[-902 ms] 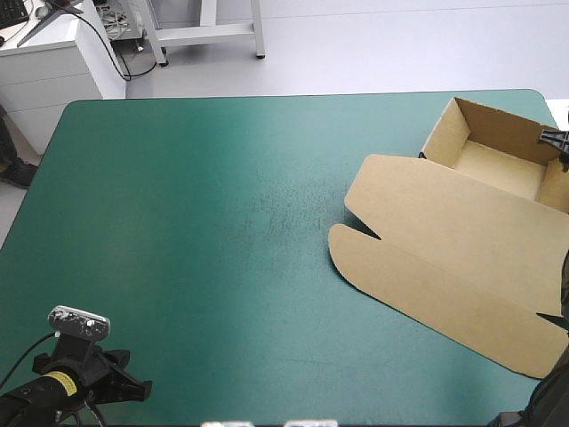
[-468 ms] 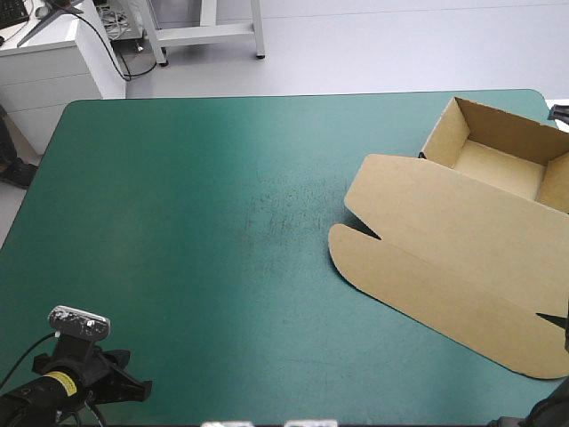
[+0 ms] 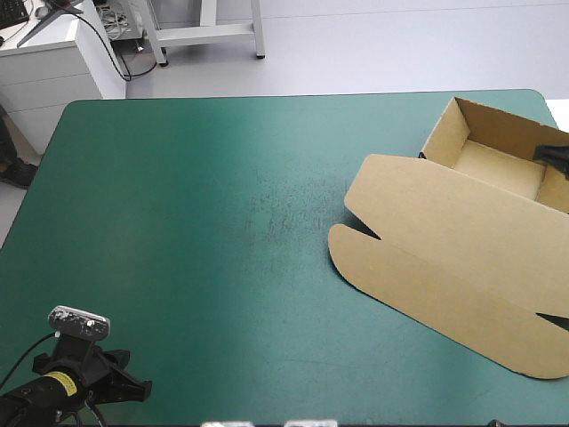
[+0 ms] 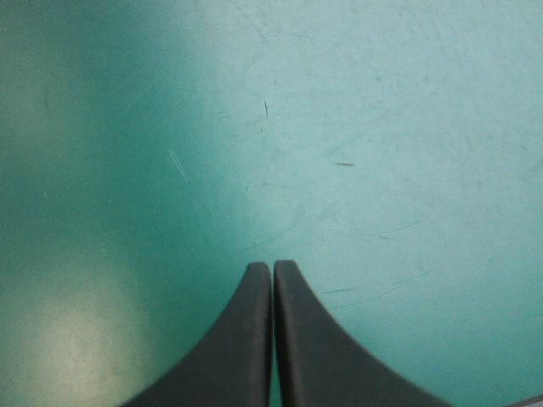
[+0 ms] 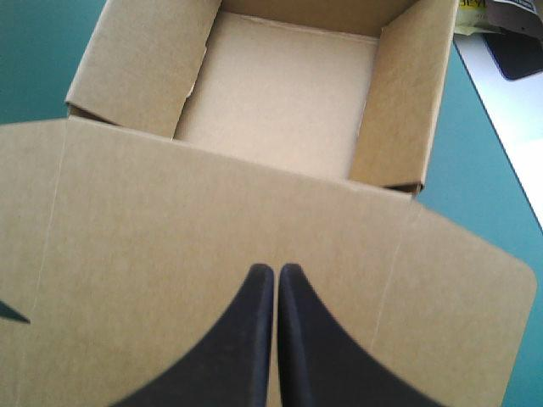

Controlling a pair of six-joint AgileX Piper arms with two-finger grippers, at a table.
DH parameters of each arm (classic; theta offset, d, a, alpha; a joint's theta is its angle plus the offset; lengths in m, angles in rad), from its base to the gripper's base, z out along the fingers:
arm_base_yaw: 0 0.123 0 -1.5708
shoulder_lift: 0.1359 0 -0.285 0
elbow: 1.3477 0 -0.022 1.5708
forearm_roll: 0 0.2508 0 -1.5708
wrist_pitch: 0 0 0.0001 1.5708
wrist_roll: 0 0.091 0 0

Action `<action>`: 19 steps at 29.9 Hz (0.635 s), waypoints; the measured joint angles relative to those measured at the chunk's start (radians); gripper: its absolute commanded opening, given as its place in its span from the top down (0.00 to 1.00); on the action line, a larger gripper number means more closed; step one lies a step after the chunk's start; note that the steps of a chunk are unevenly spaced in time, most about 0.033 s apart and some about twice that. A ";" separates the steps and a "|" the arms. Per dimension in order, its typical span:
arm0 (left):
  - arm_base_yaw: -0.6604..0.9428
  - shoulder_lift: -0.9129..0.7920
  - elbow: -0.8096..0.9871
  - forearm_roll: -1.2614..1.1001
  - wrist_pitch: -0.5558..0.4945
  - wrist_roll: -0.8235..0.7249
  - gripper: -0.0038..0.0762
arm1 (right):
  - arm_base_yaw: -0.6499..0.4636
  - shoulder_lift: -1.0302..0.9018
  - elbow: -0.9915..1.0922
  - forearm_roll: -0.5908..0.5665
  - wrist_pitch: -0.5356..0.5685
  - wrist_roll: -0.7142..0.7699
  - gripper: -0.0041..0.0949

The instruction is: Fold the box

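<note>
right wrist view: right gripper (image 5: 276, 271) jaws together and empty, box (image 5: 254, 212) lid under them, so a poke might just slide it.

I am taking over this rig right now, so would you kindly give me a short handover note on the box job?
Left gripper: shut, empty, over bare teal-green cover near the table's near left corner.
Right gripper: shut, gripping nothing, over the lid.
Box: at the table's far right corner.
Done: walls raised and tucked, forming an open tray.
Left: the lid lies flat on the table, toward the near side; any further folding is probably yours.
</note>
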 measured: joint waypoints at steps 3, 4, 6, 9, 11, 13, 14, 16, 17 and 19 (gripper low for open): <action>0.000 0.000 0.000 0.000 0.000 0.000 0.96 | 0.000 -0.130 0.125 0.011 0.000 -0.002 0.96; 0.000 0.000 0.000 0.000 0.000 0.000 0.96 | 0.000 -0.168 0.158 0.017 0.000 -0.002 0.96; 0.000 0.000 0.000 0.000 0.000 0.000 0.96 | 0.013 -0.263 0.233 0.024 -0.001 -0.002 0.96; 0.000 0.000 0.000 0.000 0.000 0.000 0.96 | 0.072 -0.400 0.335 0.027 -0.001 -0.006 0.96; 0.000 0.000 0.000 0.000 0.000 0.000 0.96 | 0.127 -0.475 0.399 0.033 0.000 -0.017 0.96; 0.000 0.000 0.000 0.000 0.000 0.001 0.96 | 0.188 -0.542 0.472 0.035 0.000 -0.035 0.96; 0.000 0.000 0.000 0.000 0.000 0.001 0.96 | 0.213 -0.576 0.509 0.036 0.000 -0.049 0.96; 0.000 0.000 0.000 0.000 0.000 0.001 0.96 | 0.246 -0.632 0.573 0.037 0.000 -0.066 0.96; 0.000 0.000 0.000 0.000 0.000 0.001 0.96 | 0.256 -0.660 0.607 0.037 0.001 -0.071 0.96; 0.000 0.000 0.000 0.000 0.000 0.001 0.96 | 0.263 -0.711 0.666 0.037 0.001 -0.078 0.96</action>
